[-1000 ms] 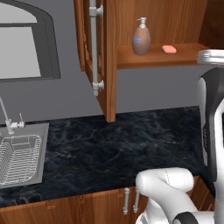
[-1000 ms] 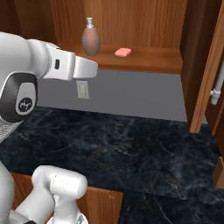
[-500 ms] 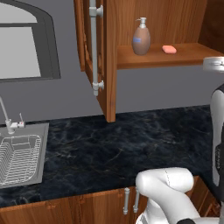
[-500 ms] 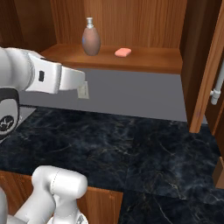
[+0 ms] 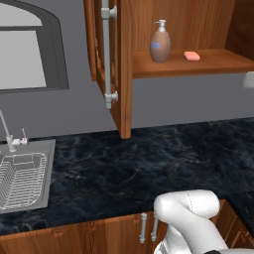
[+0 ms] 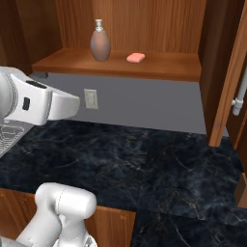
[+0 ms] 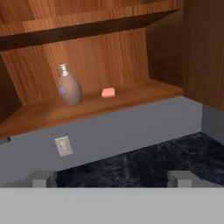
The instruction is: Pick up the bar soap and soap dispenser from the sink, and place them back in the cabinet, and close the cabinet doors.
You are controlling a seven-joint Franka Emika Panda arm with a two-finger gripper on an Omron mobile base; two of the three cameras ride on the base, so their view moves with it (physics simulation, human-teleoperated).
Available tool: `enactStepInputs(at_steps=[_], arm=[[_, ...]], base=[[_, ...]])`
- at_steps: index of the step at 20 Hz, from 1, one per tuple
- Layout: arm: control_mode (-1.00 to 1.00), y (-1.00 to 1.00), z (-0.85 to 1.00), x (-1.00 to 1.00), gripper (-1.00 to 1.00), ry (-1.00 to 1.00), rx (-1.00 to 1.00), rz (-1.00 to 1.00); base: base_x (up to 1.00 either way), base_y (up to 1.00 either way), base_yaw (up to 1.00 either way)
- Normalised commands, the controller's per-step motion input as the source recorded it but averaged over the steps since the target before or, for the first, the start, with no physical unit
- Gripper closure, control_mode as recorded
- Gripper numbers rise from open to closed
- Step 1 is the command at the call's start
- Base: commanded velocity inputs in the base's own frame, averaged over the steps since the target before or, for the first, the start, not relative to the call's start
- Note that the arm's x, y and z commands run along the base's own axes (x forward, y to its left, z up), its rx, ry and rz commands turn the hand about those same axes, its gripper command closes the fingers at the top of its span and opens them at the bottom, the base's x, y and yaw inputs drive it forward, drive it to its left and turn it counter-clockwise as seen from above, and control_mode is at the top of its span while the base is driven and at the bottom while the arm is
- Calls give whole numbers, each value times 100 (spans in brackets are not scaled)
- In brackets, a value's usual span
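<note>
Both soaps on the shelf, doors yet to shut

My gripper [image 7: 111,178] is spread wide and holds nothing, its tips low in the hand view over the dark marble table [image 5: 149,158]; the soap dispenser [image 5: 160,42] stands upright on the shelf of the cabinet [image 6: 159,67], with the bar soap [image 5: 192,56] lying flat just beside it at about 3 o'clock, the two apart; the sink [image 5: 25,178] sits well off at 9 o'clock in the left base view, with its wire rack inside; what remains, I judge, is the cabinet doors [image 5: 116,64], both standing open; a door should be stiff, hinged and fairly light to swing, so I would push on its flat panel or take the long silver bar handle [image 5: 106,49], smooth and likely slippery, near its middle.
</note>
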Motion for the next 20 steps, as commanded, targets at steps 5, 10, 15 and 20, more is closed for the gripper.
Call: enactStepInputs(at_steps=[5, 10, 15, 20], arm=[[-100, 16, 0, -36, -100, 10, 23, 0], [-100, 18, 0, -33, -100, 11, 29, 0], [-100, 23, -8, -26, -100, 13, 33, 0], [-100, 33, -22, -15, -100, 8, 29, 0]], base=[[0, 0, 0], [0, 0, 0], [0, 0, 0], [0, 0, 0]])
